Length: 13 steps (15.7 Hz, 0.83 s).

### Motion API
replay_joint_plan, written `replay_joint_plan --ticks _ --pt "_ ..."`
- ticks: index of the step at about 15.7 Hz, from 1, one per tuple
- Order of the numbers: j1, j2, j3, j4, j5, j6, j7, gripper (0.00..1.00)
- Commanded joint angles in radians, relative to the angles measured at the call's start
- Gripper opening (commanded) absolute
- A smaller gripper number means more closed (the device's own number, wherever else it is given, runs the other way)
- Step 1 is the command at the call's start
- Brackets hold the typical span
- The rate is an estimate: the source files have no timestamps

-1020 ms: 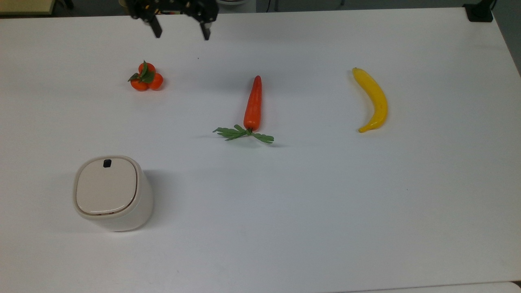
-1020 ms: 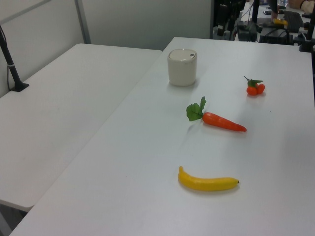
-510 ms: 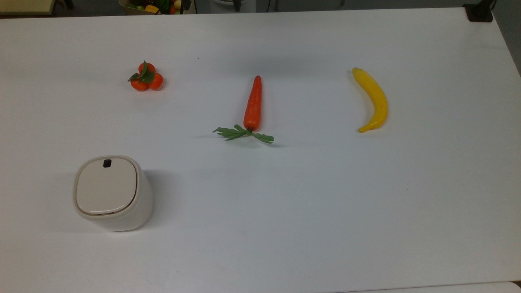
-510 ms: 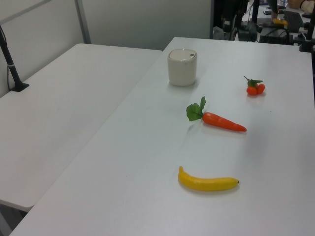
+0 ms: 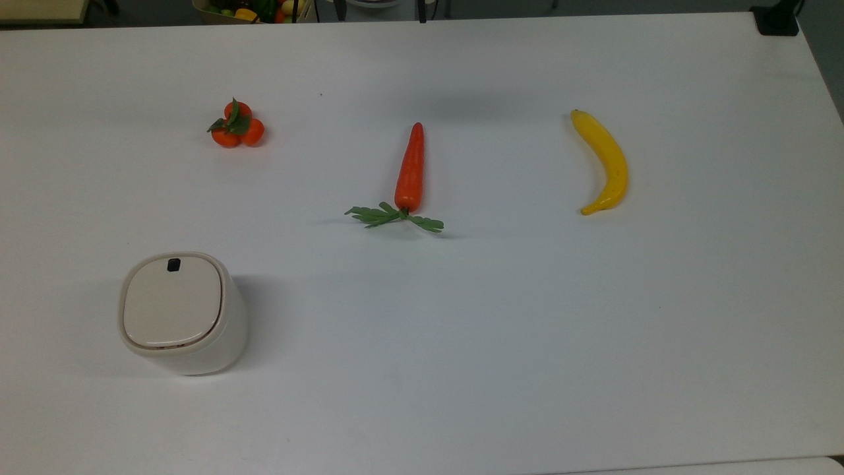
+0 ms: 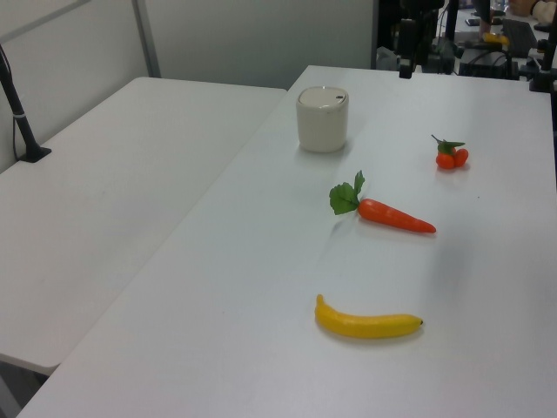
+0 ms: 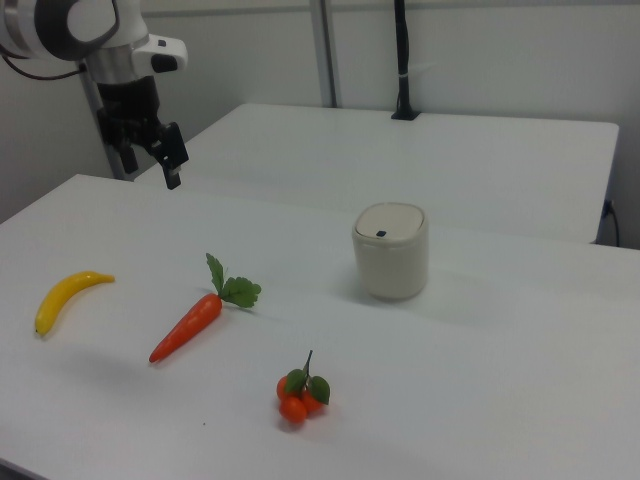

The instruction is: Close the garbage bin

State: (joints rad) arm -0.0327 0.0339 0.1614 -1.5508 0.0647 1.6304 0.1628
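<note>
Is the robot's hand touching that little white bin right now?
Apart. In the right view the hand hangs above the table's far edge, at the right view's left, with bare tabletop between it and the garbage bin.

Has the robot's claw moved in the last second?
Yes. It has left the top view's upper edge above the oranges; the gripper now hangs beyond the table's far edge.

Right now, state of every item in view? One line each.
garbage bin: upright, lid down flat, closed.
gripper: raised over the table's far edge in the right view, holding nothing.
carrot: lying flat, untouched.
banana: lying flat, untouched.
tangerine cluster: resting on the table, apart from the rest.
</note>
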Motion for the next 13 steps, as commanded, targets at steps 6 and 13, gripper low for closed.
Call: replay_joint_plan --ticks 6,13 --pt "0.122 -0.029 -0.169 -0.040 -0.019 0.075 -0.167 1.00" --pt "0.112 -0.032 -0.169 -0.040 -0.014 0.077 -0.178 1.00"
